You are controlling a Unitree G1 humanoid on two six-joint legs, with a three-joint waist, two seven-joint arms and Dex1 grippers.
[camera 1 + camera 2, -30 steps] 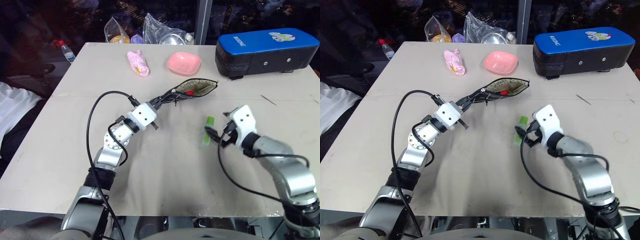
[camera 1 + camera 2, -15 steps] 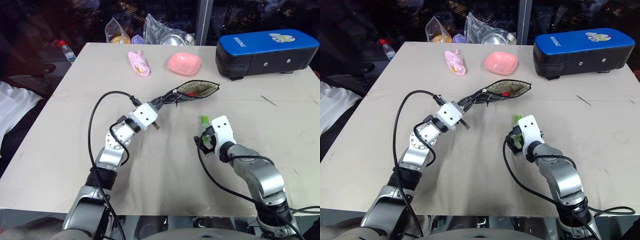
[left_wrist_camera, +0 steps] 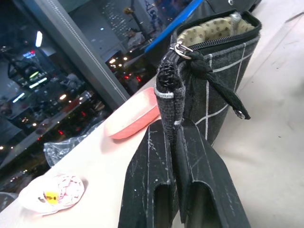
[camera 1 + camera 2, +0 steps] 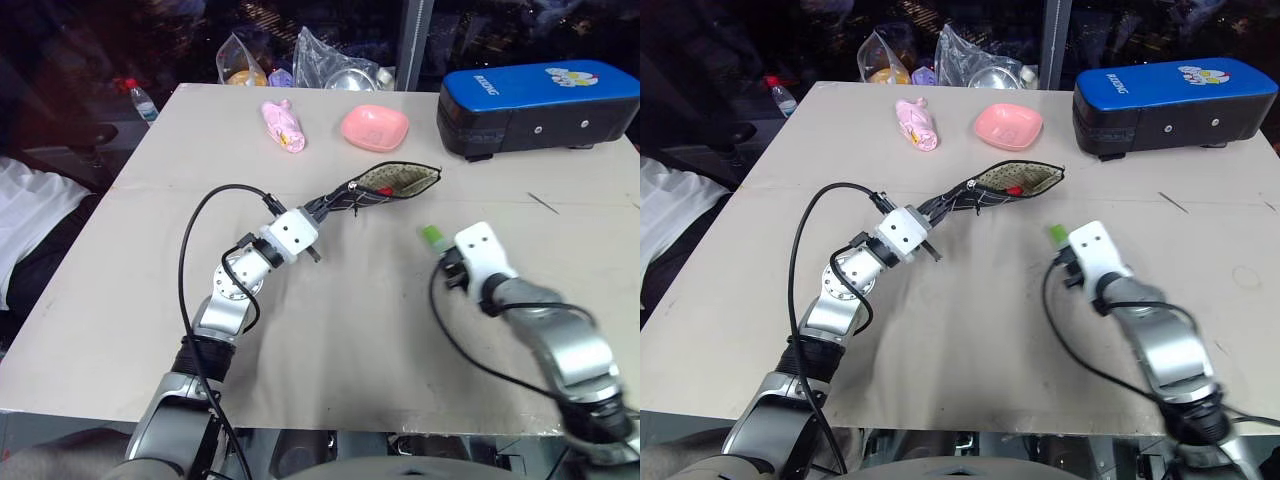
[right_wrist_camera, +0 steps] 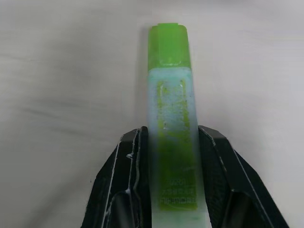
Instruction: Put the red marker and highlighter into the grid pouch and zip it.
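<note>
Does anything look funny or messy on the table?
Nothing is spilled or broken. The grid pouch is pinched at one end by the left hand and gapes open, with something red inside. The right hand grips the highlighter.

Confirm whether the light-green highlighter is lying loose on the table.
No: the right gripper holds the flat-sided light-green highlighter clamped between its black fingers.

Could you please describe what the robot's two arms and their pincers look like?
Both arms are silver-grey metal with rounded joint housings. Each ends in a white, boxy wrist block carrying small dark dots. A black cable loops loosely along each forearm. The left pincer has two flat, black, wedge-shaped fingers with scuffed, scratched faces. The right pincer has matching black fingers.
</note>
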